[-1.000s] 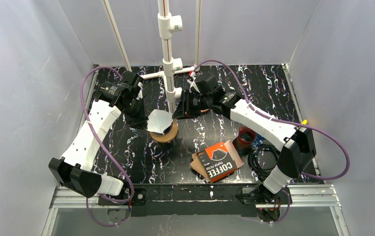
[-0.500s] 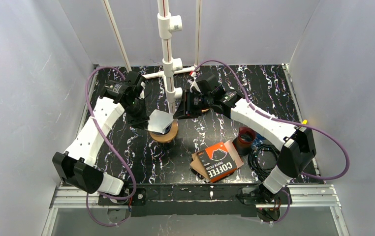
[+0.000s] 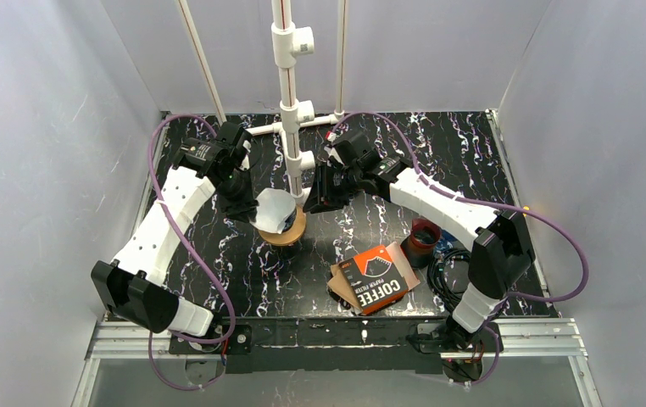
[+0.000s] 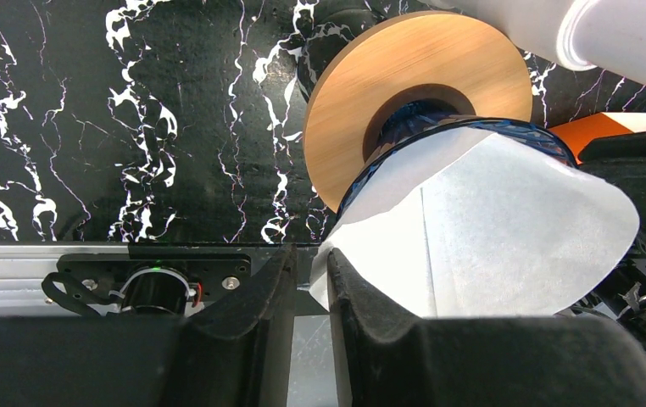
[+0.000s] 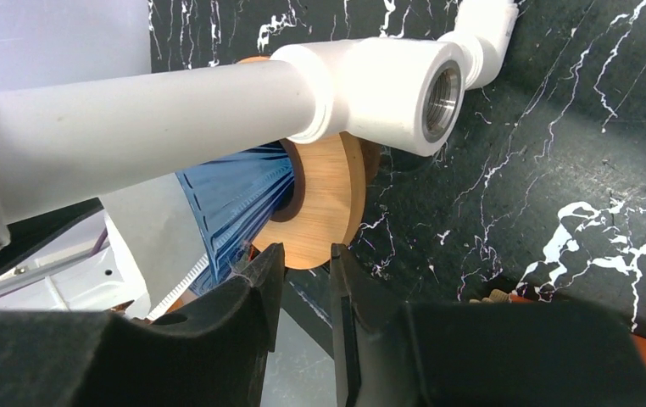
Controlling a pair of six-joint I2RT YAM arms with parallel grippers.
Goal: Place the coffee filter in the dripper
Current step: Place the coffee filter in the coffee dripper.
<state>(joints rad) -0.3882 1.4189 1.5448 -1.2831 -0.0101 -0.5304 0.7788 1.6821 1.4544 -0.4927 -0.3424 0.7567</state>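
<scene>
Left wrist: left gripper (image 4: pixel 309 292) slightly open at filter (image 4: pixel 489 229) edge, lower centre; seat it squarely in dripper (image 4: pixel 519 129); right gripper (image 5: pixel 304 254) grip unclear.

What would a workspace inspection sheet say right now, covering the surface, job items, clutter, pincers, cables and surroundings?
Surface: black table with white veining.
Job's things: the white coffee filter lies opened in the mouth of the blue dripper, which has a wooden collar; full seating not certain.
Clutter: orange filter packet; dark red cup.
Pincers: left pincer is slightly open at the filter's edge; right pincer is at the dripper's collar, jaws narrowly apart, grip unclear.
Cables: purple cables loop along both arms; black coil beside the cup.
Surroundings: white pipe stand; grey walls.
</scene>
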